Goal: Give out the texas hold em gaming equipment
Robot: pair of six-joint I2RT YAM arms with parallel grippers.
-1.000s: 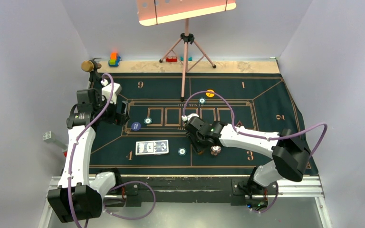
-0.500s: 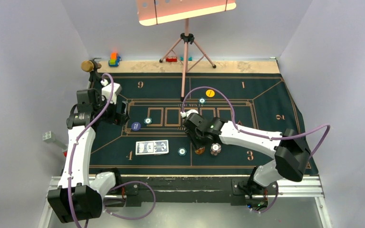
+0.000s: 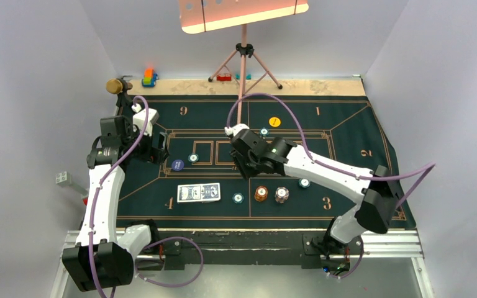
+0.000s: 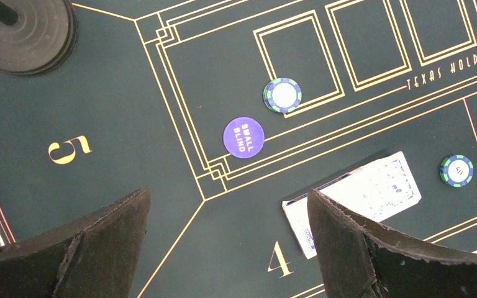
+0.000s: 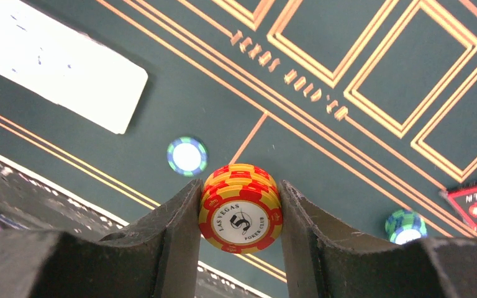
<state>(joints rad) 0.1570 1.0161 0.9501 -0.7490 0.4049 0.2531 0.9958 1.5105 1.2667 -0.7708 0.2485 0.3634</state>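
My right gripper (image 5: 239,186) is shut on a small stack of red-and-yellow chips (image 5: 241,214), held above the green mat. In the top view this gripper (image 3: 246,166) hangs over the mat's middle. In front of it on the mat stand an orange-brown chip stack (image 3: 261,194) and a whitish stack (image 3: 281,195). The blue-backed cards (image 3: 199,192) lie near the front left. Single teal chips (image 3: 238,198) (image 3: 193,158) (image 3: 304,183) (image 3: 264,131) are scattered about, and a yellow chip (image 3: 274,121) lies farther back. My left gripper (image 4: 227,195) is open and holds nothing, above the mat near the purple small-blind disc (image 4: 243,138).
A gold-headed microphone (image 3: 117,85) stands at the back left, its black base (image 4: 28,34) near my left gripper. Toy blocks (image 3: 149,77) and a tripod (image 3: 243,62) sit behind the mat. A red triangle marker (image 5: 475,202) lies on the mat to the right.
My right gripper has risen from the orange-brown stack and moved back and left with chips in its grip. The left arm has stayed still.
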